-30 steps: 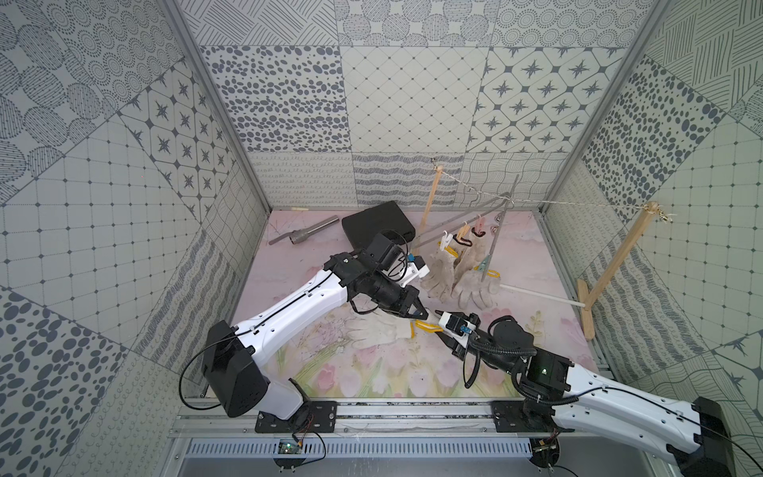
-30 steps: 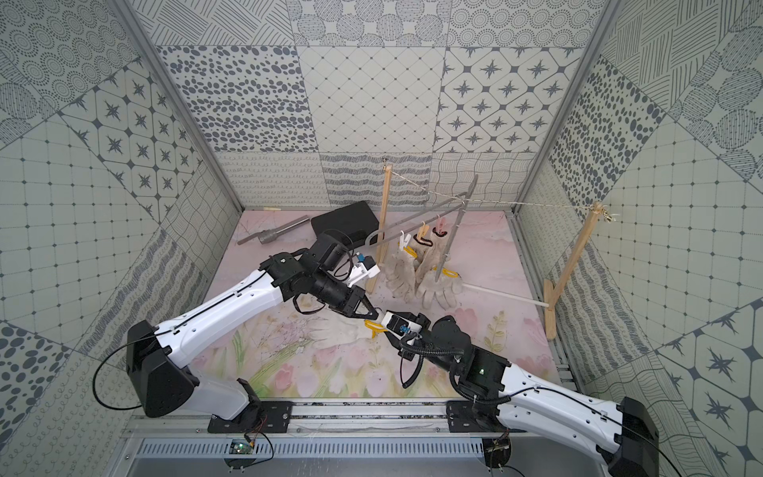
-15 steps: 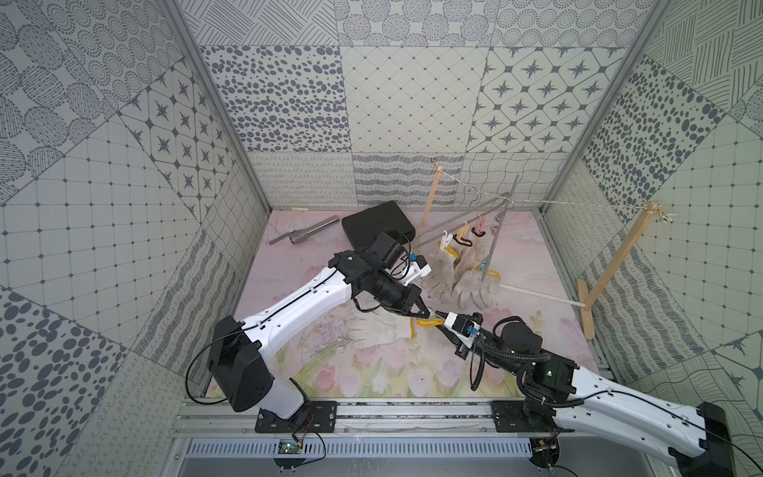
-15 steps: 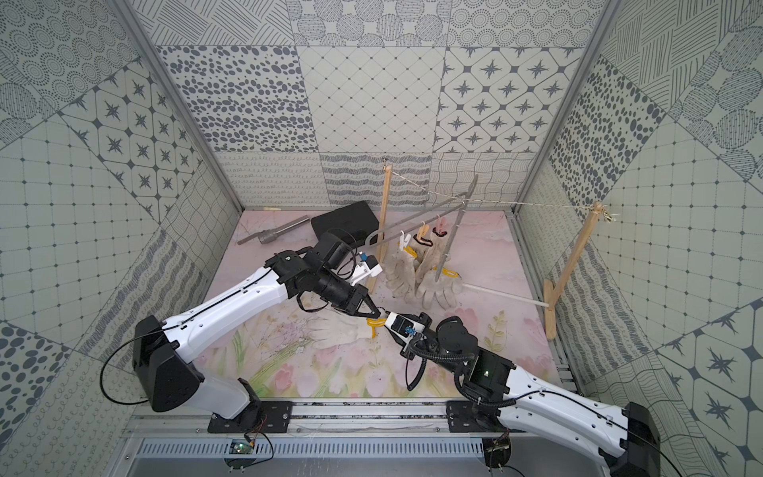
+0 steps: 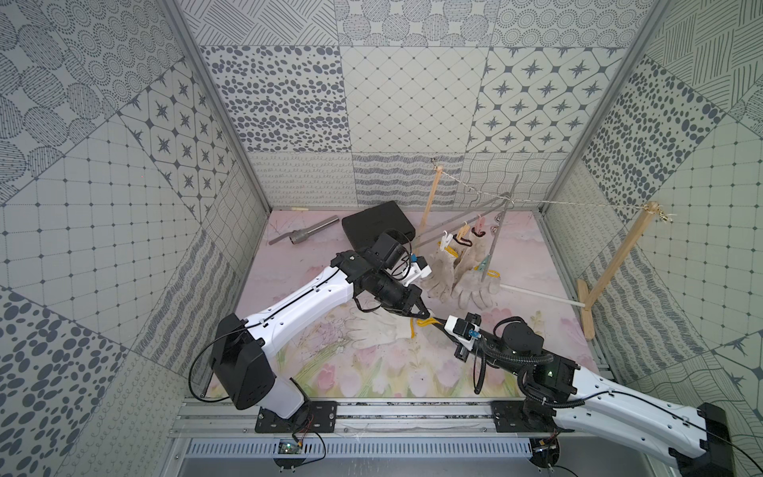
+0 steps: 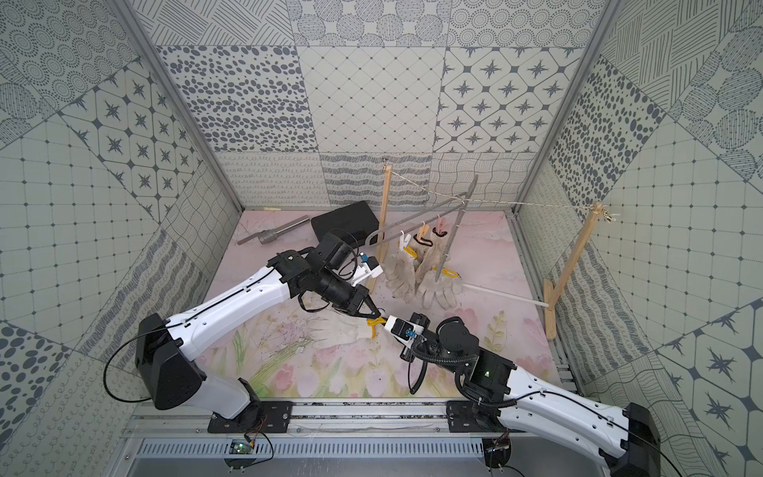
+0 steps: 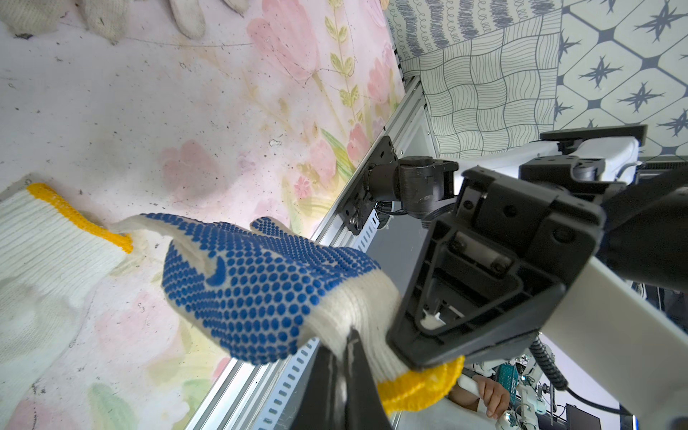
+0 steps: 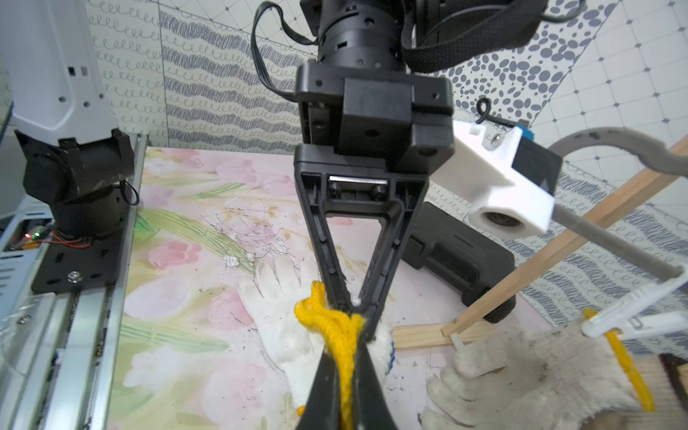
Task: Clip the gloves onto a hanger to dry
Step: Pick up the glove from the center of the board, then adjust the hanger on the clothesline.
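Observation:
My left gripper point(image 7: 344, 335) is shut on the ribbed cuff of a blue-dotted glove point(image 7: 260, 283), which hangs from it just above the floor. Facing it, my right gripper point(image 8: 348, 335) is shut on the same glove's yellow cuff edge point(image 8: 335, 320). In both top views the two grippers point(image 5: 422, 317) point(image 6: 382, 324) meet tip to tip over the mat. A plain white glove point(image 5: 373, 330) with a yellow cuff lies flat beside them. The grey hanger point(image 5: 458, 225) hangs from the string, with dirty cream gloves point(image 5: 444, 272) clipped under it by pegs point(image 5: 445, 241).
A black case point(image 5: 375, 229) and a metal tube point(image 5: 307, 235) lie at the back of the mat. Two wooden posts point(image 5: 429, 198) point(image 5: 615, 264) carry the string. A white rod point(image 5: 541, 295) lies by the right post's foot.
My right gripper's jaws have closed onto the yellow cuff edge. The left gripper has kept its hold on the glove and has hardly shifted.

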